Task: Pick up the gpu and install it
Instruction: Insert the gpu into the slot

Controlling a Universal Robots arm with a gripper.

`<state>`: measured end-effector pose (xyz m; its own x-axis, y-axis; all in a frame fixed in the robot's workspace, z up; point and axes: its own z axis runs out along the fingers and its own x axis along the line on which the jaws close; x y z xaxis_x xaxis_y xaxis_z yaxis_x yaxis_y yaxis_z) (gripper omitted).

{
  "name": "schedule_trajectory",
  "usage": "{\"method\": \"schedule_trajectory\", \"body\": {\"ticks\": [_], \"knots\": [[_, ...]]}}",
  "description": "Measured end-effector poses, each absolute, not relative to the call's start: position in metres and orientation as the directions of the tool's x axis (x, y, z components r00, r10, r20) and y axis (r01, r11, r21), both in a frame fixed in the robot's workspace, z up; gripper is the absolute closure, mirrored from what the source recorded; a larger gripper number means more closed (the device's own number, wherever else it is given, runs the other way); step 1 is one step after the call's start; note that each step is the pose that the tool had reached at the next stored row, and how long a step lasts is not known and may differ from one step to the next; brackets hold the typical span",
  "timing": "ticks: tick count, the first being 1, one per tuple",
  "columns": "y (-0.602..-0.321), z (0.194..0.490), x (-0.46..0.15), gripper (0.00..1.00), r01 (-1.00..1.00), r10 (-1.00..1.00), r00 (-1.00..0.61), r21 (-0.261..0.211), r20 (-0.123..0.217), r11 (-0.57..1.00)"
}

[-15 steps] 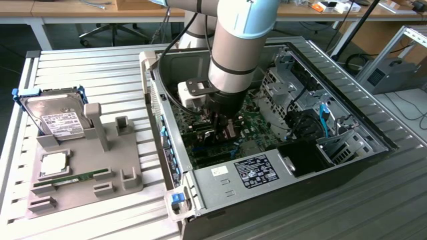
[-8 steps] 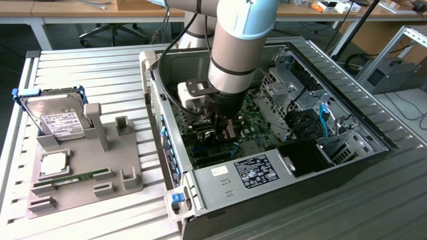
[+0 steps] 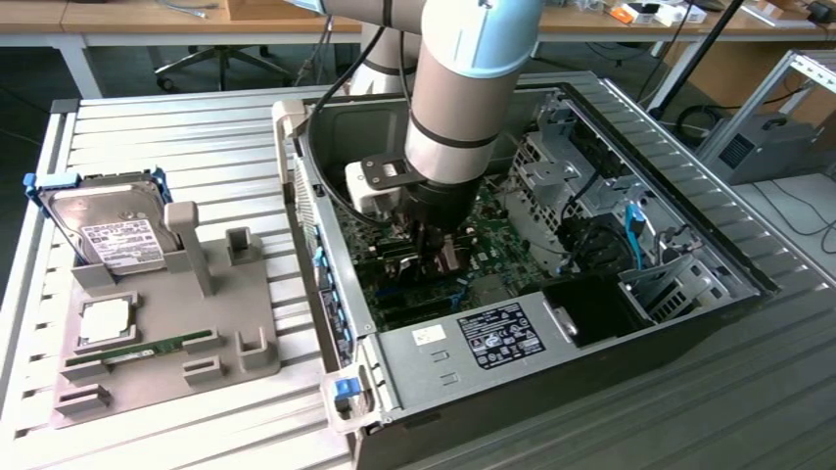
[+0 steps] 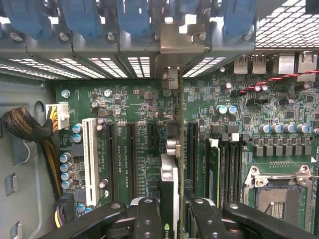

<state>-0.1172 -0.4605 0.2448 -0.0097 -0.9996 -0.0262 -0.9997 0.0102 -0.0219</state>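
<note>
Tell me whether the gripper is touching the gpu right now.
Touching. In the wrist view the gripper has its black fingers pressed against both faces of the gpu, held edge-on over the motherboard slots.

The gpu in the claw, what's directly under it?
The gpu, held edge-on in the claw, hangs over the green motherboard and its black expansion slots. The slot directly beneath is covered by the card itself.

Green motherboard (image 4: 139,99) dotted with silver capacitors; blue latches (image 4: 134,17) above; white slot (image 4: 90,162); black claw (image 4: 172,211) — silvery-edged dark gpu (image 4: 169,184); ribbed pale-grey desk (image 3: 170,127).
</note>
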Motion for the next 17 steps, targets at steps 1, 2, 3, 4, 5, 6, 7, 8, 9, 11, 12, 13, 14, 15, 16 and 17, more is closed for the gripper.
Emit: {"method": "schedule_trajectory", "body": {"ticks": [1,2,3,4,5,6,7,8,9,11,12,13,14,15,16,17], "knots": [[-0.4605,0.2448,-0.1172,0.73,-1.0,-1.0,-0.01,-0.022,-0.026,0.01],[-0.4604,0.2447,-0.1171,0.73,-1.0,-1.0,-0.009,-0.023,-0.026,0.01],[-0.4604,0.2437,-0.117,0.73,-1.0,-1.0,-0.009,-0.024,-0.026,0.01],[-0.4605,0.2429,-0.1171,0.73,-1.0,-1.0,-0.009,-0.025,-0.026,0.01],[-0.4605,0.2428,-0.1172,0.73,-1.0,-1.0,-0.009,-0.025,-0.026,0.01],[-0.4605,0.2428,-0.1172,0.73,-1.0,-1.0,-0.009,-0.025,-0.026,0.01],[-0.4605,0.2427,-0.1172,0.73,-1.0,-1.0,-0.009,-0.025,-0.026,0.01],[-0.4604,0.2426,-0.1173,0.73,-1.0,-1.0,-0.009,-0.025,-0.026,0.01],[-0.4604,0.2426,-0.1176,0.73,-1.0,-1.0,-0.009,-0.026,-0.026,0.01],[-0.4604,0.2426,-0.119,0.73,-1.0,-1.0,-0.009,-0.028,-0.026,0.01],[-0.4604,0.2426,-0.1194,0.73,-1.0,-1.0,-0.009,-0.029,-0.026,0.01],[-0.4604,0.2426,-0.1197,0.73,-0.999,-1.0,-0.009,-0.031,-0.026,0.01],[-0.4604,0.2425,-0.1202,0.73,-0.999,-1.0,-0.009,-0.034,-0.026,0.01],[-0.4604,0.2425,-0.1204,0.73,-0.999,-1.0,-0.009,-0.035,-0.026,0.01],[-0.4604,0.2425,-0.1204,0.73,-0.999,-1.0,-0.009,-0.036,-0.026,0.01],[-0.4604,0.2425,-0.1204,0.73,-0.999,-1.0,-0.009,-0.036,-0.026,0.01]]}}
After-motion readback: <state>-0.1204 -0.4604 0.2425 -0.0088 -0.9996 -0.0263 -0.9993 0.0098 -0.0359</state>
